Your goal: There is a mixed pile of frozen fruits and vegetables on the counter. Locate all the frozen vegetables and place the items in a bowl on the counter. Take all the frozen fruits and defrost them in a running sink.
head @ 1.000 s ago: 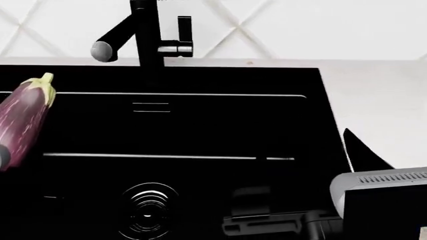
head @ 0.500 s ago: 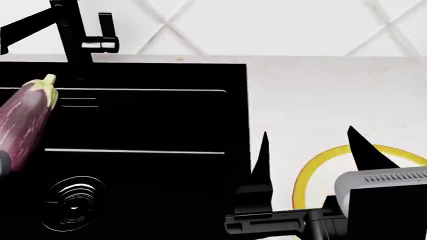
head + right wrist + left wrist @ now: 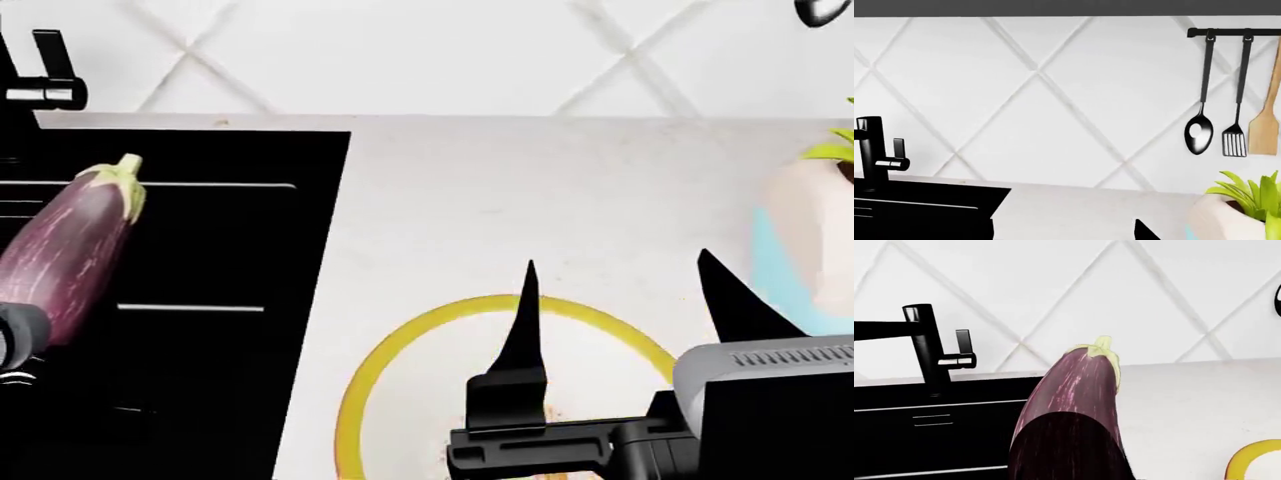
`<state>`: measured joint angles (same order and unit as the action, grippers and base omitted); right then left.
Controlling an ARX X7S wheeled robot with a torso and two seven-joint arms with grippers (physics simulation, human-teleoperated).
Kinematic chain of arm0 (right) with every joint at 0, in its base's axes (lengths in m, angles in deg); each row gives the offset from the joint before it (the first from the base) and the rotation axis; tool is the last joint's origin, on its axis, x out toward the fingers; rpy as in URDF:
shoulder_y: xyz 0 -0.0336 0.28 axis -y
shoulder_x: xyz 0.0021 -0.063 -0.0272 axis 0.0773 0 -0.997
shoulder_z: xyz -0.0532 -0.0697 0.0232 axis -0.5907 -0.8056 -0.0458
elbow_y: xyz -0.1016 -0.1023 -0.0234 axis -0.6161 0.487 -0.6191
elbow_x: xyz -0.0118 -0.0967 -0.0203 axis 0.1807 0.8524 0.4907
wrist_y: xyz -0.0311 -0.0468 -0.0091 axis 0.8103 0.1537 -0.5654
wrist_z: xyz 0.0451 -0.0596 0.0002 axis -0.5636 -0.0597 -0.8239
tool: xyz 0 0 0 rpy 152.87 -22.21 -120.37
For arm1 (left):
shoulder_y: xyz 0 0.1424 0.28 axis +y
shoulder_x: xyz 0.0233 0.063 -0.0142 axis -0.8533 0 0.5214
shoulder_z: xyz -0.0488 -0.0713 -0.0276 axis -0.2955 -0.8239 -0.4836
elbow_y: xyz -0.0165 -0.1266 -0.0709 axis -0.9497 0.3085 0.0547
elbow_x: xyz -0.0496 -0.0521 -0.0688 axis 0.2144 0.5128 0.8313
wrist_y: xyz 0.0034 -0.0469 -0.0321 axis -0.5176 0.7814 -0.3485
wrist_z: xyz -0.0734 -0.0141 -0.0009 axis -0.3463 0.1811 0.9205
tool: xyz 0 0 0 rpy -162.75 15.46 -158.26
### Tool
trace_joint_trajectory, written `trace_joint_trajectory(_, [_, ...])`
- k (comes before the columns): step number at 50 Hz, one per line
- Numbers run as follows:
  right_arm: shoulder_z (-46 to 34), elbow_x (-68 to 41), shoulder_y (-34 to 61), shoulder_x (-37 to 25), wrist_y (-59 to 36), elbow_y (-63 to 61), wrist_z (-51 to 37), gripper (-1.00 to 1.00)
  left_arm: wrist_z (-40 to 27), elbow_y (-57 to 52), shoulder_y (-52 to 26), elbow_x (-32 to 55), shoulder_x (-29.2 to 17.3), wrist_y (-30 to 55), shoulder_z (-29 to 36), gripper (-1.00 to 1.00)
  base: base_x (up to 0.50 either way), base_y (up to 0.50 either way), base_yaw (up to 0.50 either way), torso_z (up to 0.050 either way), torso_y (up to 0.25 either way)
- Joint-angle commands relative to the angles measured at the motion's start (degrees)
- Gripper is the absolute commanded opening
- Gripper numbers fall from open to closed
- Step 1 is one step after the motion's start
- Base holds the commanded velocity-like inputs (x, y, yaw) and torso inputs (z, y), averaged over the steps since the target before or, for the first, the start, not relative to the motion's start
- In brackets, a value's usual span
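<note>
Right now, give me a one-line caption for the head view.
Left gripper holds the eggplant above the sink; open right gripper hovers over the yellow-rimmed bowl.

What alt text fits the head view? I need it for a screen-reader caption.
A purple eggplant is held up over a black sink at left by the left gripper. On the white counter, a yellow-rimmed bowl sits beneath the open, empty right gripper; a plant pot stands at right.
</note>
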<state>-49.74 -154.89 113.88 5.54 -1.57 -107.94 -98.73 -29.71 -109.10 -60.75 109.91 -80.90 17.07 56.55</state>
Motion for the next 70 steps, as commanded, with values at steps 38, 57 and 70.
trace_joint_trajectory(38, [-2.50, 1.73, 0.42, 0.25, -1.11, 0.19, 0.25, 1.00, -0.33, -1.56, -1.75, 1.45, 3.13, -1.04, 7.47, -1.00, 0.07, -0.27, 0.00, 0.000, 0.000])
trace_joint_trajectory(57, [-2.31, 1.56, 0.96, 0.09, -0.89, 0.57, -0.18, 1.00, -3.92, -2.64, -4.27, 10.84, 4.07, 2.27, 9.53, -1.00, 0.00, 0.00, 0.00, 0.000, 0.001])
trace_joint_trajectory(70, [-2.54, 2.05, 0.67, -0.07, -0.91, 0.76, -0.35, 1.00, -1.57, -2.22, -2.03, 11.03, 4.08, 2.05, 12.49, -1.00, 0.00, 0.00, 0.00, 0.000, 0.000])
